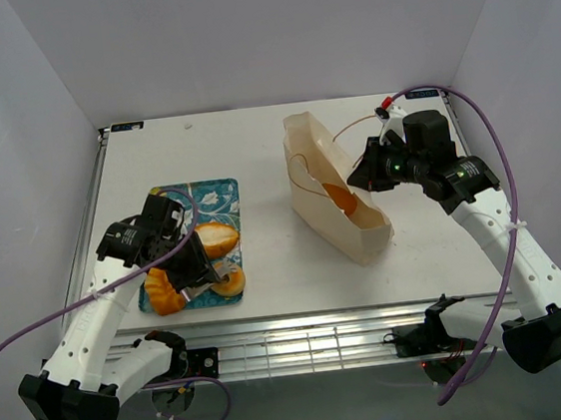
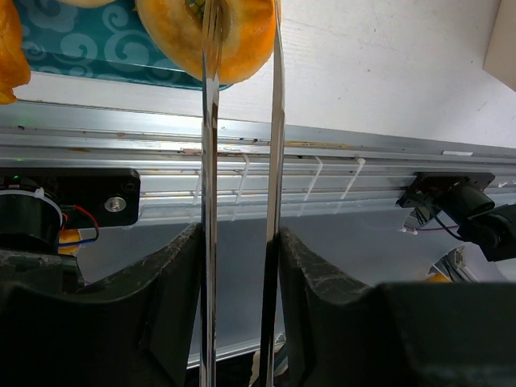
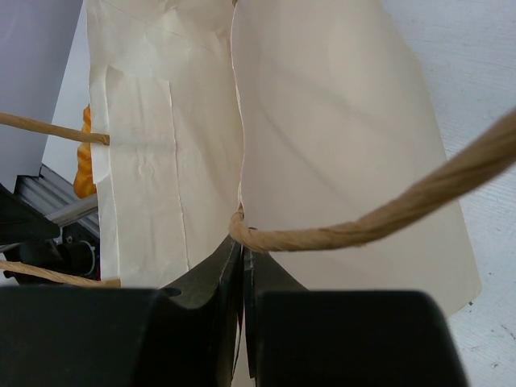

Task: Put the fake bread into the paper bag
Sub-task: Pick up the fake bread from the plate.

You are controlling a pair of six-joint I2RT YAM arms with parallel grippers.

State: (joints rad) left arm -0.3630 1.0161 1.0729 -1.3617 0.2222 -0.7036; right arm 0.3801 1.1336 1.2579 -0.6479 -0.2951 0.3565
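Observation:
The paper bag (image 1: pixel 345 203) stands open at centre right, with one golden pastry (image 1: pixel 339 197) inside. My right gripper (image 1: pixel 372 172) is shut on the bag's rim beside a cord handle (image 3: pixel 379 226). The wrist view shows the jaws (image 3: pixel 243 251) pinching the paper wall (image 3: pixel 339 137). My left gripper (image 1: pixel 201 261) holds thin metal tongs (image 2: pixel 211 161). The tong tips sit on a round golden pastry (image 2: pixel 169 36) at the near edge of the teal tray (image 1: pixel 207 198). An oval roll (image 1: pixel 217 239) and a croissant (image 1: pixel 164 290) also lie on the tray.
An aluminium rail (image 2: pixel 339 157) runs along the table's near edge, just below the tray. White walls close in the table on the left, back and right. Purple cables loop off both arms.

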